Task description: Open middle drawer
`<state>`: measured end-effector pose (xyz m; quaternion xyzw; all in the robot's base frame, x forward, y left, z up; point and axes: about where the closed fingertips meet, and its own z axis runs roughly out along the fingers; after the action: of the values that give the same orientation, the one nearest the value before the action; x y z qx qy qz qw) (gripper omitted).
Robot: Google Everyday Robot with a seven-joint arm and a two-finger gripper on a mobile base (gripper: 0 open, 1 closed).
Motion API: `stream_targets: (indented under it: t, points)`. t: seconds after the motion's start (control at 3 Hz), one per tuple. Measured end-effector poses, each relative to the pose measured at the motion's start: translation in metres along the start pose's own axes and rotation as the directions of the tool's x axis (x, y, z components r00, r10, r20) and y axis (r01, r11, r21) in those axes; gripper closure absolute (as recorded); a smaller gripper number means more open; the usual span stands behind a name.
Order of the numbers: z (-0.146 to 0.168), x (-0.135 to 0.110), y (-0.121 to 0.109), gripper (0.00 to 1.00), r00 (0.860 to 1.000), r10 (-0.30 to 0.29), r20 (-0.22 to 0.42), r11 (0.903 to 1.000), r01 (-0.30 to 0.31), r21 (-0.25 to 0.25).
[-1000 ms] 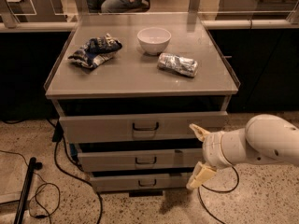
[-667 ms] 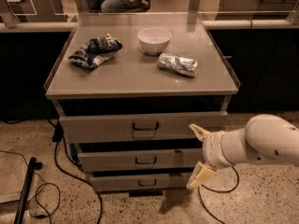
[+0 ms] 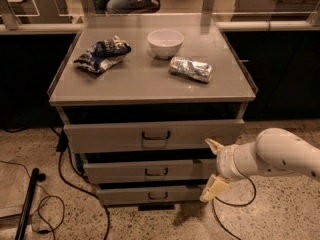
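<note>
Pincer [image 3: 212, 168] (fingers wide apart) at the right end of the middle drawer [image 3: 120, 172] front

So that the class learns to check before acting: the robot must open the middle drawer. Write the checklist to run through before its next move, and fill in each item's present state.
1. Middle drawer located between the top drawer and the bottom drawer: ok.
2. Its handle in plain view, with nothing over it: ok.
3. Hand open, ready to close on the handle: ok.
4. Hand at the handle: not ok; it hovers to the right, by the drawer's right end.
5. Drawer free to slide: cannot tell.
</note>
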<state>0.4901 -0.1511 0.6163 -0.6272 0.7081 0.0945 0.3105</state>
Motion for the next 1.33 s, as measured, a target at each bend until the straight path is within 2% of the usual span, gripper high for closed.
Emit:
stream_targets:
  t: [0.33,0.67,1.0,1.33]
  points:
    - [0.028,0.028,-0.003,0.0,0.999,0.035,0.021,0.9993,-0.035,-0.017]
    - [0.055,0.045,0.001,0.0,0.997,0.04,0.059,0.9981,-0.037,-0.049]
    - [0.085,0.057,0.013,0.0,0.989,0.03,0.147,0.9945,-0.014,-0.104]
    - [0.116,0.06,0.021,0.0,0.967,-0.007,0.256,0.9914,0.04,-0.125]
